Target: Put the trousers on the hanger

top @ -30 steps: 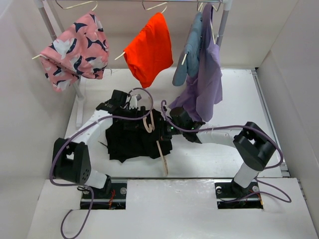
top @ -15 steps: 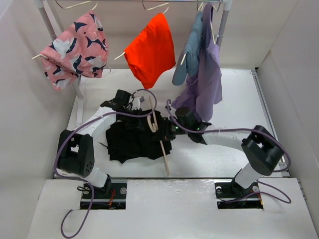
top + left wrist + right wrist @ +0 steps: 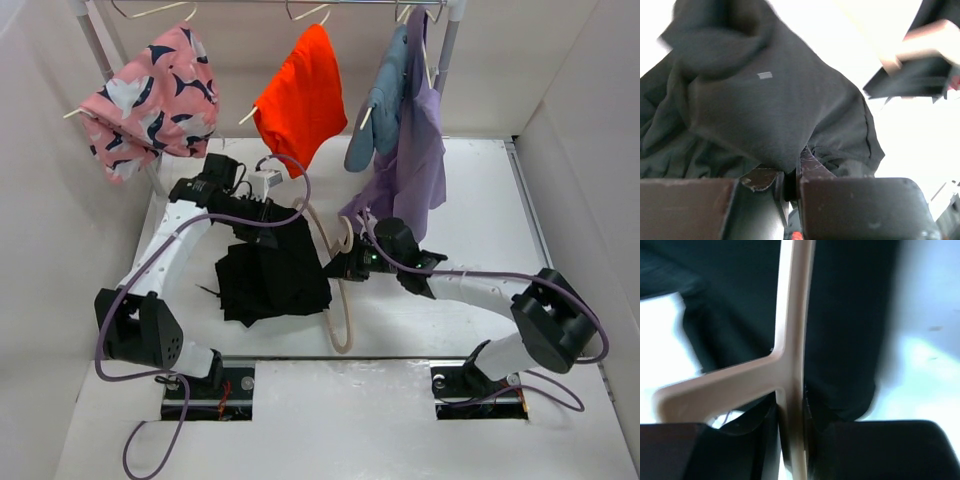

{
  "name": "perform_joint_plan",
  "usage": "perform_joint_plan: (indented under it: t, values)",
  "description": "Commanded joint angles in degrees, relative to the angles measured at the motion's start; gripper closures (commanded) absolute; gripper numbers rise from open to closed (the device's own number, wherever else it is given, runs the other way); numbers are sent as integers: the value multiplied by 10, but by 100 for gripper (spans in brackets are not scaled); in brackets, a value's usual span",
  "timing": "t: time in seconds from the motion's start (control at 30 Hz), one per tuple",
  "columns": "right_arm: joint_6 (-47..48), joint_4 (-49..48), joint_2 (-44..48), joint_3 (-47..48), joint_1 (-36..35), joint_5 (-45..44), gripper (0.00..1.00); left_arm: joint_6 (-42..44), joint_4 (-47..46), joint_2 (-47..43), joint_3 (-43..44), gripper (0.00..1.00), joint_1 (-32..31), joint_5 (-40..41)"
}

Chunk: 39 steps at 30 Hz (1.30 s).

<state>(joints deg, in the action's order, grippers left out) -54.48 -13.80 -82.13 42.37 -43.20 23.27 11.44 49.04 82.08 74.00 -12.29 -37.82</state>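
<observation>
Trousers (image 3: 268,280), top view: you see them bunched in a black heap on the table (image 3: 480,190), left of its middle and closer to the near edge than to the far one. Your left gripper (image 3: 270,232) is clenched on their far fold. The hanger (image 3: 334,300) runs as a pale curve along the heap's right edge, from beside the left gripper down toward the near edge. Your right gripper (image 3: 340,268) grasps it close to the hook. At the far edge hang a pink patterned garment (image 3: 150,100), an orange garment (image 3: 300,95) and a purple garment (image 3: 415,160), all well apart from the heap.

Left wrist view: the left gripper (image 3: 790,181) has its fingers pressed together on a fold of the trousers (image 3: 765,100), which drape away from the jaws and fill most of the view. At upper right you can make out a blurred beige piece of the hanger (image 3: 925,42) in the dark jaws of the right gripper (image 3: 910,82).

Right wrist view: the right gripper (image 3: 790,445) is clamped on the hanger (image 3: 790,330) just below the point where one arm branches off to the left. The trousers (image 3: 845,315) lie as a dark mass behind the hanger; you cannot tell here whether the two touch.
</observation>
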Motion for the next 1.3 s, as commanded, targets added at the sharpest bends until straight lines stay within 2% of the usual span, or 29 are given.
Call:
perform_joint_plan:
  t: [0.0,0.13,0.27,0.4,0.53,0.67,0.83,0.9,1.0,1.03,1.13,1.23,1.27]
  values:
    - [-4,4,-25,24,14,-27,100,72,70,-17,69,100,4,-15]
    - [-4,-3,-79,34,19,-27,100,106,139,7,133,100,4,-15]
    - [-16,-10,-113,46,19,-26,100,118,158,14,163,100,4,-2]
    - [-40,-10,-119,46,-4,-81,100,118,158,14,157,100,10,27]
    - [-54,-10,-109,35,-10,-145,100,124,158,25,157,100,17,99]
    - [-54,7,-76,24,-10,-186,100,148,158,59,97,100,30,210]
    - [-27,69,-2,29,-23,-237,100,185,142,93,-10,100,56,268]
    - [-10,88,12,34,-23,-242,100,191,118,99,-33,90,62,286]
    - [9,108,19,59,-43,-237,100,191,56,106,-62,66,62,286]
    - [17,127,19,67,-55,-237,100,182,42,106,-62,61,62,286]
    - [23,166,25,97,-66,-242,100,166,20,106,-57,50,62,254]
    - [23,194,46,131,-86,-258,100,169,15,69,-37,45,68,240]
    - [23,212,51,140,-98,-264,100,183,7,53,-31,36,68,240]
